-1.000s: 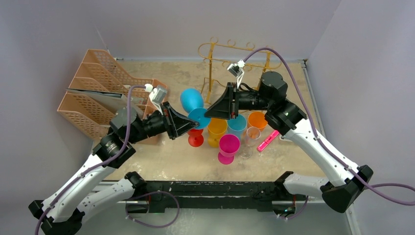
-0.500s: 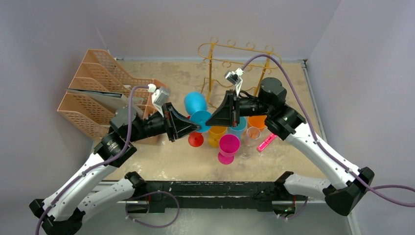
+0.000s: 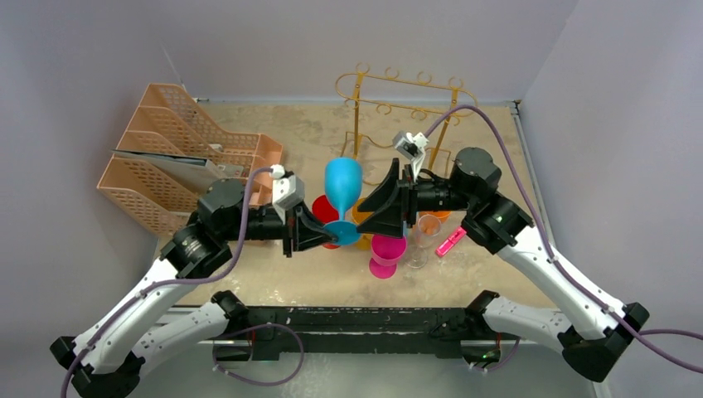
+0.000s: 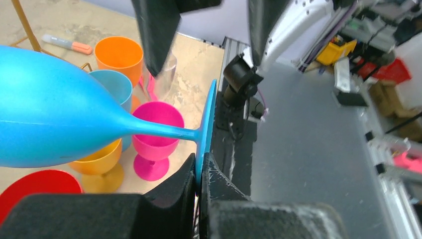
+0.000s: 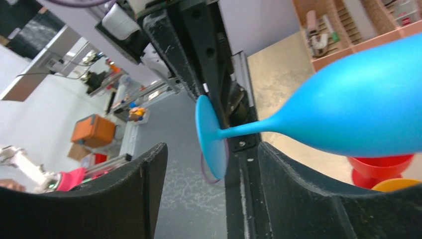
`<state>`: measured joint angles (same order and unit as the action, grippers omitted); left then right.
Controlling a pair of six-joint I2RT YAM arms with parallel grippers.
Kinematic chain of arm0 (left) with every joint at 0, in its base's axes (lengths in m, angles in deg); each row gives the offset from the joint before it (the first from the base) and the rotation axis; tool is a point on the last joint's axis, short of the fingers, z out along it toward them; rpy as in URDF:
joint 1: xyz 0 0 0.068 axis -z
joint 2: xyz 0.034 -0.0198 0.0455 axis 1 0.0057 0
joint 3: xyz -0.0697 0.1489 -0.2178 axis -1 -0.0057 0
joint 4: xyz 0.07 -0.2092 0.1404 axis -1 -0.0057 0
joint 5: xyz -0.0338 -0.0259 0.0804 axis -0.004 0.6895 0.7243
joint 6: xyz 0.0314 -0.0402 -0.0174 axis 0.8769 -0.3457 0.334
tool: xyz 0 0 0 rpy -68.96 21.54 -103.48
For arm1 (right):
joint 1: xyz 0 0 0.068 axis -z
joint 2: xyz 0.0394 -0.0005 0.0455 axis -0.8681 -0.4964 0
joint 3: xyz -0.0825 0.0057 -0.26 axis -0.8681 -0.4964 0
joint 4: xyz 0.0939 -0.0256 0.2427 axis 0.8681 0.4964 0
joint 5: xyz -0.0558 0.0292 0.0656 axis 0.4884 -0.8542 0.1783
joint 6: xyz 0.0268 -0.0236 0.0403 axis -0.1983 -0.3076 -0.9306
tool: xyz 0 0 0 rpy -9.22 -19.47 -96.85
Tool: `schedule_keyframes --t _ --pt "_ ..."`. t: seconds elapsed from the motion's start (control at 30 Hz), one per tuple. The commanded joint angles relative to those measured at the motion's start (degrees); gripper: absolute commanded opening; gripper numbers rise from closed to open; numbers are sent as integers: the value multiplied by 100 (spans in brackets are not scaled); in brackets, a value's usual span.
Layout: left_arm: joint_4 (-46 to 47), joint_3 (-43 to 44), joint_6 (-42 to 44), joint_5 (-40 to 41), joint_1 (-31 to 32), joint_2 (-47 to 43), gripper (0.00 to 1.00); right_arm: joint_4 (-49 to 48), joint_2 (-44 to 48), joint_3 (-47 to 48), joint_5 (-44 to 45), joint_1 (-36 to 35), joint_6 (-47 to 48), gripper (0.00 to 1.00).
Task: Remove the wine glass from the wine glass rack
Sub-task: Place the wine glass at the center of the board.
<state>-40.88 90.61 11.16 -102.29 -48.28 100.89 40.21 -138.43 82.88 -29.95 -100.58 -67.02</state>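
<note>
The left gripper (image 4: pixel 201 173) is clamped on the foot rim of the bright blue plastic wine glass (image 4: pixel 54 124). The stem runs crosswise, and the foot sits between the spread fingers of the right gripper (image 5: pixel 211 149).

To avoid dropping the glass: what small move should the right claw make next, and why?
Probably back the open right claw away: the left claw pinches the blue wine glass by its foot, clear of the wine glass rack, so a second grip seems unneeded.
</note>
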Motion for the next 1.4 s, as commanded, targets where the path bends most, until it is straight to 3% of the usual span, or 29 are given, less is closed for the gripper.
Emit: schedule_keyframes --t 0.0,0.23,0.33,0.57,0.77,0.87,1.03,1.17,1.37 --pt "-533 -170 1757 -430 19 -415 0 472 340 289 644 -16 523 72" --pt "-716 -590 3076 -663 19 -911 0 1234 385 509 2268 -14 548 80" --pt "-663 -705 3340 -693 19 -1076 0 1609 292 708 2452 -2 546 82" --pt "-1154 -751 4192 -1102 19 -1415 0 2197 -326 1402 1255 356 123 87" --pt "-2124 -375 4666 -1331 19 -1343 0 443 -703 971 -11 815 -1404 87" --pt "-2306 -265 4749 -1532 19 -1294 0 27 -1101 1159 -540 782 -1913 87" --pt "-2243 -305 4688 -1593 19 -1315 0 -570 -1162 1002 -679 749 -2303 81" --pt "-2102 -313 4603 -1632 19 -1283 0 -717 -1315 1002 -1207 685 -2559 60" --pt "-2054 -264 4630 -1638 19 -1180 0 -206 -1628 1125 -1756 288 -2387 50"
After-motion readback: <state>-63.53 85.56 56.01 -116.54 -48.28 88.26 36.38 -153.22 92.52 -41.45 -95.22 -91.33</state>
